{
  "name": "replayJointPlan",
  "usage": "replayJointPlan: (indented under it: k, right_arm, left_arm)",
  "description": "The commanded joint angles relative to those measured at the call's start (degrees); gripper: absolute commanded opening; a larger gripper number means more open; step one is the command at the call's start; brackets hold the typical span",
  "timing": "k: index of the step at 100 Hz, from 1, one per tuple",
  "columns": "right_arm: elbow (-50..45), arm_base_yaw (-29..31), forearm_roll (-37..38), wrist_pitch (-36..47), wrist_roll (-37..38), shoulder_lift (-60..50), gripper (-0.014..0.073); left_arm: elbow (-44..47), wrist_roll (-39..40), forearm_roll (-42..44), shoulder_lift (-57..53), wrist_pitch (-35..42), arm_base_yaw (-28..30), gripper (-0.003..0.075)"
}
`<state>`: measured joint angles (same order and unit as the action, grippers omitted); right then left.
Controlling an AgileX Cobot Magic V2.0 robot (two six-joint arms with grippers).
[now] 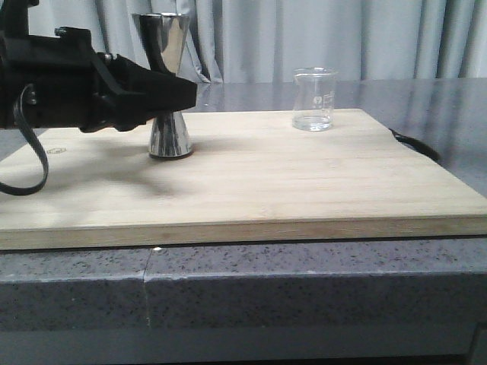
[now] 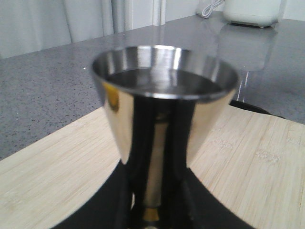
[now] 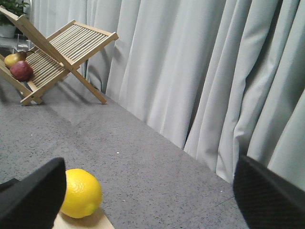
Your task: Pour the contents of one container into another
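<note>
The steel hourglass jigger (image 1: 169,133) stands upright on the left part of the wooden board (image 1: 304,182). My left gripper (image 1: 179,91) reaches in from the left and is shut on its narrow gold-banded waist. In the left wrist view the jigger (image 2: 164,109) fills the middle, with the gripper (image 2: 152,214) flanking the waist, and its cup looks dark inside. The clear glass beaker (image 1: 313,99) with white marks stands upright at the board's far right, untouched. My right gripper (image 3: 150,200) is open over the grey counter and holds nothing. The front view does not show it.
A yellow lemon (image 3: 82,193) lies on a board corner near the right gripper's finger. A wooden rack (image 3: 52,52) with fruit stands further off by the curtain. A black strap (image 1: 415,144) lies off the board's right edge. A white appliance (image 2: 252,12) sits on the counter.
</note>
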<state>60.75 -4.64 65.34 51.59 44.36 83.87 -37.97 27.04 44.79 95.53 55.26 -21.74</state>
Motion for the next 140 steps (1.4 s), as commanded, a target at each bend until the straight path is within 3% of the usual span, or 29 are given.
replayJointPlan:
  k: [1,38,62,140]
  right_arm:
    - [1.9,0.2,-2.4,2.0,0.2,-2.3,0.0641]
    - [1.9,0.2,-2.4,2.1,0.2,-2.3,0.0641]
    - [1.9,0.2,-2.4,2.1,0.2,-2.3,0.0641]
    - [1.9,0.2,-2.4,2.1,0.2,-2.3,0.0641]
  left_arm:
    - [-1.4,0.0,-2.6,-2.0,5.5,0.1,-0.0019]
    - [-1.4,0.0,-1.5,-0.5,5.7,0.1,-0.0019]
    - [-1.4,0.0,-0.9,2.2,10.2,0.1,-0.0019]
    - [-1.4,0.0,-0.6,2.6,9.8,0.1,-0.0019]
